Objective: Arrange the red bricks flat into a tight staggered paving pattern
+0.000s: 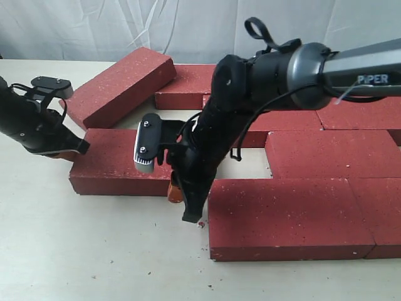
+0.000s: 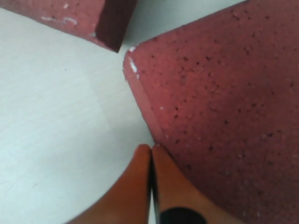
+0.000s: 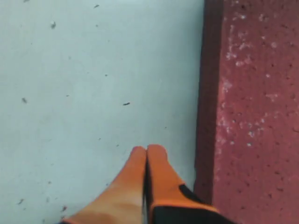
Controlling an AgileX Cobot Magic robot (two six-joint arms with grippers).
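Observation:
Several red bricks lie flat on the pale table. One loose brick [image 1: 116, 163] lies left of centre, and a skewed brick [image 1: 122, 84] sits behind it. Laid bricks [image 1: 288, 216] [image 1: 332, 153] fill the right side. My left gripper [image 1: 75, 150] is shut and empty, its orange tips [image 2: 151, 148] against the loose brick's [image 2: 224, 102] left end near a corner. My right gripper [image 1: 177, 191] is shut and empty, pointing down at the table between the loose brick and the front laid brick. In the right wrist view its tips [image 3: 147, 150] stand a narrow gap from a brick's side [image 3: 261, 102].
Another brick [image 1: 188, 84] lies at the back centre, and more laid bricks [image 1: 351, 116] [image 1: 382, 213] reach the right edge. A corner of the skewed brick [image 2: 79, 18] shows ahead of the left gripper. White cloth hangs behind the table. Bare table [image 1: 94, 251] spreads front left.

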